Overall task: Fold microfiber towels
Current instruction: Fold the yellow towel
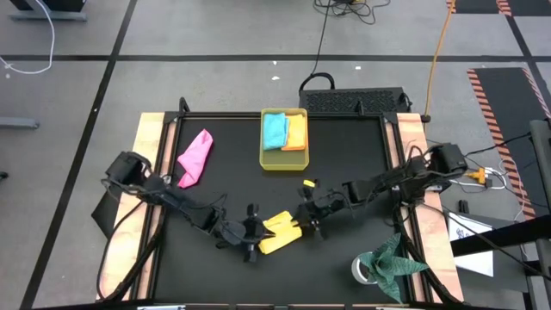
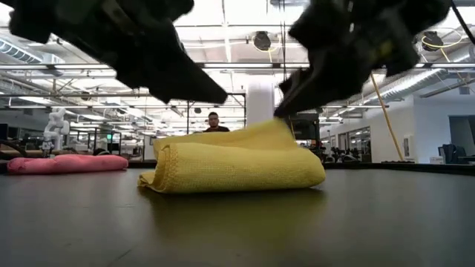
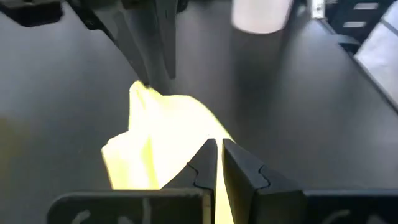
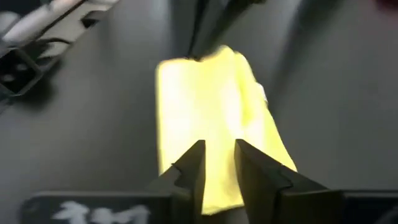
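A yellow towel (image 1: 277,234) lies folded over on the black table (image 1: 344,155), near the front middle. My right gripper (image 1: 299,222) comes down on its right end and is partly open at its raised top layer. At the towel's left end, my left gripper (image 1: 261,232) hangs shut; in the low view its tip (image 2: 223,98) stands just above the cloth, clear of it. A pink towel (image 1: 195,158) lies crumpled on the table at the far left. A light blue towel (image 1: 275,130) and an orange towel (image 1: 296,133) lie folded in the yellow tray (image 1: 269,161). My right gripper holds its two fingers apart at the yellow towel's upper layer (image 2: 276,123), slanting down from the table's right. A bit of that layer is drawn up into a small peak. The rest of the towel (image 2: 237,167) lies folded on the table.
A green plant in a white pot sits at the near right. The tray stands at the far middle. A person (image 2: 214,122) shows in the room beyond the table. Bare black table lies between the pink towel and the arms.
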Motion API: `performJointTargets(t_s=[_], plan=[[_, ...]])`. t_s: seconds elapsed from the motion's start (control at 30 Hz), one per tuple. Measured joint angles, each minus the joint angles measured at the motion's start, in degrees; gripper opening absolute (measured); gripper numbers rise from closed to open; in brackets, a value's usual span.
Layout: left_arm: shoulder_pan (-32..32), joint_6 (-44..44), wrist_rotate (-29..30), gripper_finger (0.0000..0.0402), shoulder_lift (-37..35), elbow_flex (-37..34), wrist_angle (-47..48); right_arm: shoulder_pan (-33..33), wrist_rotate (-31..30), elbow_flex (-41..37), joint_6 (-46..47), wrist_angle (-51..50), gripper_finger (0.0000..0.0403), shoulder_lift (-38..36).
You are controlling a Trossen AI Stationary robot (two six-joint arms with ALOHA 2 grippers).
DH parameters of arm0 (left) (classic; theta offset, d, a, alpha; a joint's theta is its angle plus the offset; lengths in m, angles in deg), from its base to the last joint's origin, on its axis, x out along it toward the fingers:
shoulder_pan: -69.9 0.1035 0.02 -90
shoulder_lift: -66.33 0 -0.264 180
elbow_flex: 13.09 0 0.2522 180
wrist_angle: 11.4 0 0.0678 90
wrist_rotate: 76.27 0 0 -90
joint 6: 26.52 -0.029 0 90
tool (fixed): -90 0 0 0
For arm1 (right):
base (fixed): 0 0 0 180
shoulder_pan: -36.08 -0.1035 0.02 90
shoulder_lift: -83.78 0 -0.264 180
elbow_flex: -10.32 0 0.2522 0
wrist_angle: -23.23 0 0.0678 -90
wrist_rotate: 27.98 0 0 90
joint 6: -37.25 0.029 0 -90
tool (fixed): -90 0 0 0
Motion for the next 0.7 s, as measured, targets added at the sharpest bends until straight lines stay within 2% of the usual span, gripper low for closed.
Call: performJointTargets(t_s=[0.1, 0.23, 0.4, 0.53, 0.7], plan=[[1.12, 4.83, -0.81, 0.0026, 0.32, 0.00, 1.81, 1.94, -0.11, -4.15, 2.92, 11.80, 0.0041, 3.71], [0.68, 10.61, -1.36, 0.0026, 0.34, 0.00, 3.32, 3.32, 0.01, -4.25, 3.77, 22.41, 0.0006, 12.07], [-0.82, 14.55, -1.44, 0.0026, 0.34, 0.00, 3.77, 3.74, -0.33, -0.58, 3.21, 27.48, 0.0009, 20.77], [-1.17, 17.59, -1.44, 0.0026, 0.41, 0.00, 5.78, 3.78, -0.40, -0.04, 2.87, 27.06, 0.0007, 20.96], [-1.71, 24.57, -1.33, 0.0026, 1.24, -0.02, 14.79, 3.76, -0.63, -1.19, 2.99, 23.34, 0.0001, 16.03]])
